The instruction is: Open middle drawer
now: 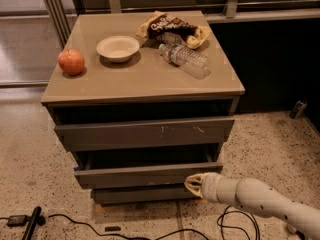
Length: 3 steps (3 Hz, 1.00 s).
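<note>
While the arm reaches in from the lower right of the camera view, the gripper point(193, 184) sits low in front of the cabinet point(142, 81), at the right end of the middle drawer point(145, 174).

- Fingers: pale yellow tips pointing left, opening, with a dark gap showing and nothing between them. They lie over the lower right corner of the middle drawer's front. I cannot tell whether they touch it.
- Middle drawer: second of three fronts, plain grey-brown, no handle. It stands partly pulled out, its front no further forward than the scratched top drawer point(145, 133) above it. A dark slot shows over its upper edge. The inside is in shadow, so its contents cannot be made out.
- Bottom drawer point(140, 194): the shortest front, set back under the middle one, just left of the gripper.
- Top drawer: front with pale scratch marks right of centre and a dark gap under the worktop above it. Its inside is not visible.

On the worktop:
- Apple point(71, 61), red, near the left edge.
- Bowl point(118, 48), shallow and cream, upright just right of the apple. Its pale inner surface and the outside of its near wall show.
- Snack bag point(172, 28), dark with a yellow lining, crumpled at the back right.
- Plastic bottle point(184, 61), clear, on its side, its cap end touching the bag. The fill level cannot be told.

Floor point(270, 149): speckled, with black cables point(80, 225) trailing across it in front of the cabinet.
</note>
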Available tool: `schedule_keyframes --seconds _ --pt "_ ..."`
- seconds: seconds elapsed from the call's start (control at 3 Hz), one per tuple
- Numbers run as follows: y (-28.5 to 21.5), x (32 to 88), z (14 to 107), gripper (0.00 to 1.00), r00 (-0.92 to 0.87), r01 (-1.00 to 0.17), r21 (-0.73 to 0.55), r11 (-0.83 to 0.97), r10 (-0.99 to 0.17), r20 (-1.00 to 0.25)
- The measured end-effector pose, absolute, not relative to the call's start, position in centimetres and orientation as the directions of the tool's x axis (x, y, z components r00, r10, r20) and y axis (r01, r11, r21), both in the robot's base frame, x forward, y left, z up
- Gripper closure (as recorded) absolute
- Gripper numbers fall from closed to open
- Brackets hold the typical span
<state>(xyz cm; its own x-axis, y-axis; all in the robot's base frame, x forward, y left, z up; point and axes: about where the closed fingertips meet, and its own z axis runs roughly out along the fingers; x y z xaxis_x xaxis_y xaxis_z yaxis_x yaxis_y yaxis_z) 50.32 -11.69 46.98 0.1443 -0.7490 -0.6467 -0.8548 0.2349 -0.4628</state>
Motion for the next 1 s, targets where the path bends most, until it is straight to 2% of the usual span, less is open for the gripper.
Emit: schedule_keyframes --seconds 0.33,0.67,1.0 --pt "-11.83 52.55 48.09 0.16 0.156 -0.838 -0.488 0.244 -0.75 -0.642" --pt "-11.76 52.39 48.0 0.0 0.156 -0.84 -0.486 0.242 -0.75 -0.643" --pt "-11.76 52.39 48.0 0.0 0.156 -0.84 -0.486 0.242 -0.75 -0.643"
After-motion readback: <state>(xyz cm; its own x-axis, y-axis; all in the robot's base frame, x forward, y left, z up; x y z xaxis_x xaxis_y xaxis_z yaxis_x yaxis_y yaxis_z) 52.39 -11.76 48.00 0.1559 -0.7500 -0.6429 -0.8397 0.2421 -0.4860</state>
